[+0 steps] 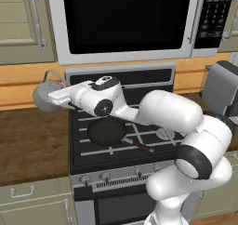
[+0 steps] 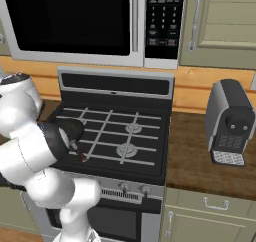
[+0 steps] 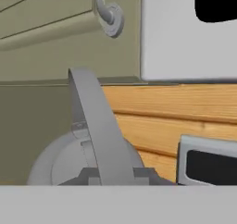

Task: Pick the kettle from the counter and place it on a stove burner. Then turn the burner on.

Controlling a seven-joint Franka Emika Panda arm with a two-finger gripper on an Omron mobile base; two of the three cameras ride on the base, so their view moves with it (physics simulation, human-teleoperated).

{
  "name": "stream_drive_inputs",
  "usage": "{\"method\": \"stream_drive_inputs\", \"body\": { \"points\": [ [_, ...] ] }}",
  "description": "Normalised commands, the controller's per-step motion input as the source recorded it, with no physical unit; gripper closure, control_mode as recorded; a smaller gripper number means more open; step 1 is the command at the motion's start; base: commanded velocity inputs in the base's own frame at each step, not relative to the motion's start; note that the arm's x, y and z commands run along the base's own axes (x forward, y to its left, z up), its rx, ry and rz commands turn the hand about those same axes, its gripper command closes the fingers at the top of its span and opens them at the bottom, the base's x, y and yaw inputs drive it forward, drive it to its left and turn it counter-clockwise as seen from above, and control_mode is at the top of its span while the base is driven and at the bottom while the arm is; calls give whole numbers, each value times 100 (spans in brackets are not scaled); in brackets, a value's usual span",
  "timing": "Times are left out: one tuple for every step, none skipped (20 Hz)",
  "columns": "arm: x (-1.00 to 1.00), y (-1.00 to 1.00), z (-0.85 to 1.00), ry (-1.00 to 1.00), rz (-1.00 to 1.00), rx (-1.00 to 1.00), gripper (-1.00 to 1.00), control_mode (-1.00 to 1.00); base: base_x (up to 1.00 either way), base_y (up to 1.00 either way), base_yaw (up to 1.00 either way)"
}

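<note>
Dark wood counter on the L w/ beige drawer fronts below; wood-plank backsplash behind it, olive wall cabinets above. Then the black stove w/ grate bars, a black frying pan on its front-left burner, and the two silver burner heads further R — the larger one nearer the front, bare. Knobs along the stove's front edge. Microwave hangs over the stove. R of the stove more counter w/ a grey coffee machine.

Open room: counter L of the stove bare in front; R half of the stove top unoccupied.

Kettle sits up off the counter, at the stove's back-left corner, in front of the backsplash (looks lifted, no contact w/ the slab visible). Arm reaches L across the stove; end effector right at the kettle. Hand view: kettle handle runs up the middle, lid and body just below it. Grip state — holding the kettle by its handle.
</note>
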Motion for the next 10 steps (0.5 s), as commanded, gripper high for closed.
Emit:
{"method": "stream_drive_inputs", "body": {
  "points": [
    [-56, -100, 78, 14, -42, -6, 100, -100, 0, 0, 0],
    [-45, -100, 76, 21, -43, -11, 100, -100, 0, 0, 0],
    [-36, -100, 79, 29, -44, -14, 100, -100, 0, 0, 0],
    [-23, -100, 84, 37, -45, -15, 100, -100, 0, 0, 0],
    [-4, -100, 89, 46, -49, -15, 100, -100, 0, 0, 0],
    [0, -100, 91, 47, -51, -13, 100, -100, 0, 0, 0],
    [0, -100, 94, 48, -53, -9, 100, -100, 0, 0, 0],
    [0, -100, 100, 43, -57, -4, 100, -100, 0, 0, 0],
    [0, -100, 100, 42, -57, -1, 100, -100, 0, 0, 0],
    [0, -100, 100, 44, -59, 0, 100, -100, 0, 0, 0]
  ]
}}
